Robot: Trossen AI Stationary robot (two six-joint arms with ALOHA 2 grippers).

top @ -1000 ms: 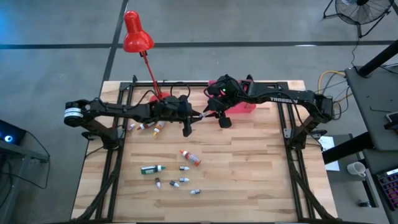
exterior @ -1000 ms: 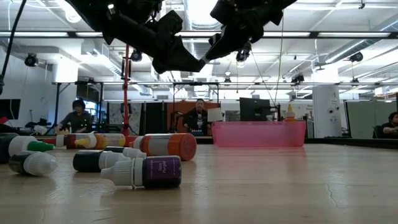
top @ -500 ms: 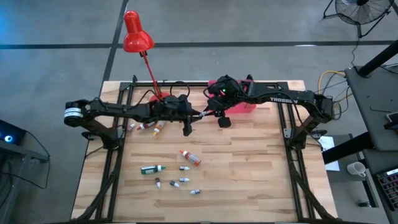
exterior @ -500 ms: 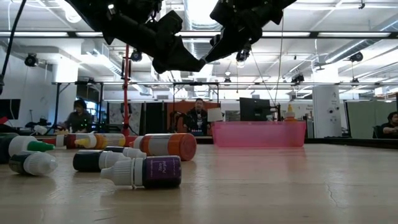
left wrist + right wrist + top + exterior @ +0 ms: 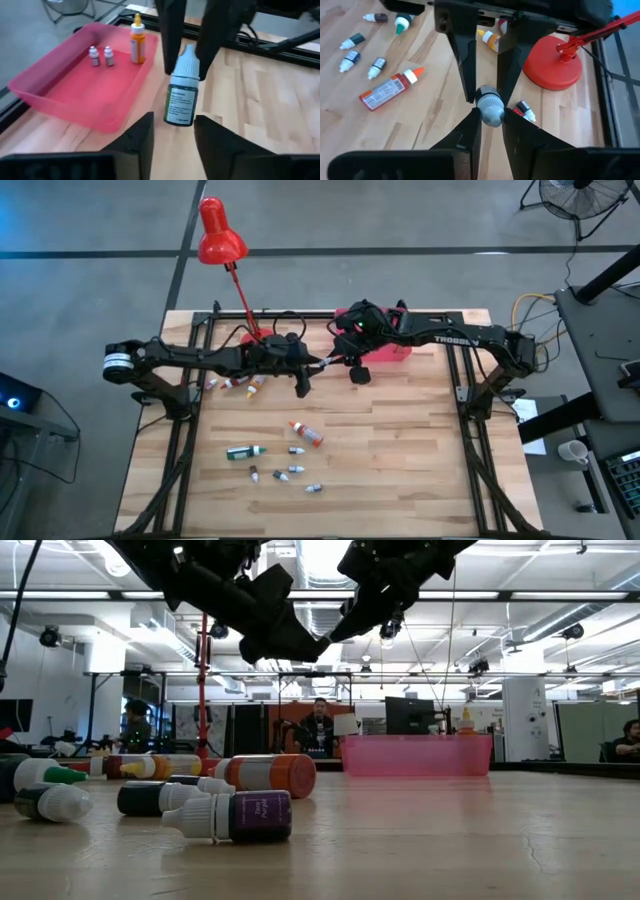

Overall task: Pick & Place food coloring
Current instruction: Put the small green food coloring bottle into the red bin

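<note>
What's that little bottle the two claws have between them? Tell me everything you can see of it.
A small dropper bottle, plastic by the look: pale ribbed cap, white label with green print. It hangs above the wooden table, near the pink tray. The right claw pinches its cap; the left claw stands open on either side of its body, apparently not touching.

even bright overhead light; ceiling lights (image 5: 322, 560) glare in low view; wrist views soft, slightly blurred.
</note>
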